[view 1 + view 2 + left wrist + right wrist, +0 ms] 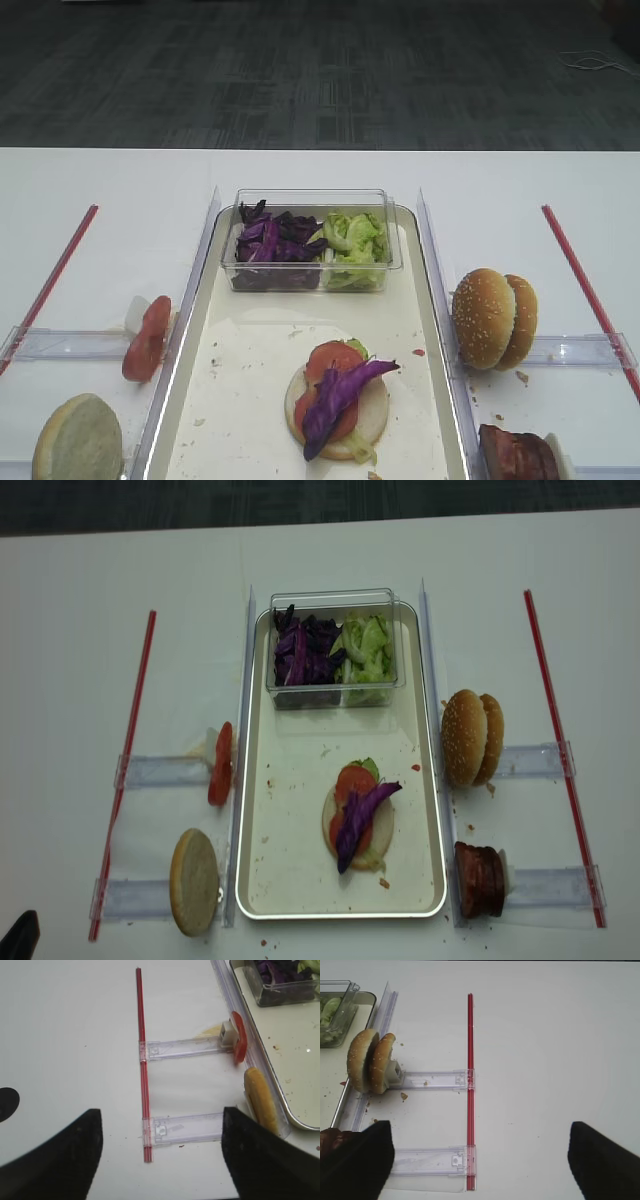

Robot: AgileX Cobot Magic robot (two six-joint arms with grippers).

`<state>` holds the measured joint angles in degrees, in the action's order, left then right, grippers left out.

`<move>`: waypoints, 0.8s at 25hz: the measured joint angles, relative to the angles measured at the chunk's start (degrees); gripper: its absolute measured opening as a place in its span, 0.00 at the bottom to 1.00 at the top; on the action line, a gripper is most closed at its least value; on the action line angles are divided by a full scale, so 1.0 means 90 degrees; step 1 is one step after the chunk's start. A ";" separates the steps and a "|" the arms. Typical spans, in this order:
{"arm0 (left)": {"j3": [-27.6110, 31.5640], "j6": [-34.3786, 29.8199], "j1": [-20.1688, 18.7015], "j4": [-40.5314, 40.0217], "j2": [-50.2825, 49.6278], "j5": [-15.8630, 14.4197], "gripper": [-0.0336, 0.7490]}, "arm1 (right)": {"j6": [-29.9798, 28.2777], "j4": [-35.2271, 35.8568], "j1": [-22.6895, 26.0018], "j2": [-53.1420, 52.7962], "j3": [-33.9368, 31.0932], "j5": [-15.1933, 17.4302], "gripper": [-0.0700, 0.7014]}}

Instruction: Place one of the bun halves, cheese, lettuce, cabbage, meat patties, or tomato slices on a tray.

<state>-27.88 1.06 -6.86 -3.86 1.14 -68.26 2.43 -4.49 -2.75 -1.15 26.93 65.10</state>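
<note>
The tray (240, 400) holds a pale bun half (375, 412) topped with lettuce, two tomato slices (333, 358) and a cabbage strip (335, 397). Two seeded bun halves (493, 317) stand on edge to its right, with meat patties (517, 455) nearer me. On the left are another tomato slice (148, 338) and a pale bun half (78, 440). I see no clear cheese. My left gripper (160, 1160) hangs open over the left rack, empty. My right gripper (480, 1160) hangs open over the right rack, empty.
A clear tub (312, 242) at the tray's far end holds purple cabbage (272, 240) and green lettuce (355, 238). Clear plastic racks (187, 1048) and red rods (470, 1085) flank the tray on the white table. Crumbs speckle the tray floor.
</note>
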 joint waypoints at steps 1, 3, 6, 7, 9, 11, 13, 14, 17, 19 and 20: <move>0.0000 0.0000 0.0000 0.0000 0.0000 0.0000 0.65 | 0.0000 0.0000 0.0000 0.0000 0.0000 0.0000 0.99; 0.0000 0.0000 0.0000 0.0000 0.0000 0.0000 0.65 | 0.0000 0.0000 0.0000 0.0000 0.0000 0.0000 0.99; 0.0000 0.0012 0.0000 0.0000 0.0000 0.0000 0.65 | 0.0000 0.0000 0.0000 0.0000 0.0000 0.0000 0.99; 0.0000 0.0012 0.0000 0.0000 0.0000 0.0000 0.65 | 0.0000 0.0000 0.0000 0.0000 0.0000 0.0000 0.99; 0.0000 0.0012 0.0000 0.0000 0.0000 0.0000 0.65 | 0.0000 0.0000 0.0000 0.0000 0.0000 0.0000 0.99; 0.0000 0.0012 0.0000 0.0000 0.0000 0.0000 0.65 | 0.0000 0.0000 0.0000 0.0000 0.0000 0.0000 0.99; 0.0000 0.0012 0.0000 0.0000 0.0000 0.0000 0.65 | 0.0011 0.0000 0.0000 0.0000 0.0000 0.0000 0.99; 0.0000 0.0012 0.0000 0.0000 0.0000 0.0000 0.65 | 0.0027 0.0000 0.0000 0.0000 0.0000 0.0000 0.99; 0.0000 0.0023 0.0000 0.0000 0.0000 0.0000 0.65 | 0.0027 0.0000 0.0000 0.0000 0.0000 0.0000 0.99; 0.0000 0.0033 0.0000 0.0000 0.0000 0.0000 0.65 | 0.0027 0.0000 0.0000 0.0000 0.0000 0.0000 0.99; 0.0000 0.0033 0.0000 0.0000 0.0000 0.0000 0.65 | 0.0027 0.0000 0.0000 0.0000 0.0000 0.0000 0.99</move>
<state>-27.88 1.36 -6.86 -3.86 1.14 -68.26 2.67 -4.49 -2.75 -1.15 26.93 65.10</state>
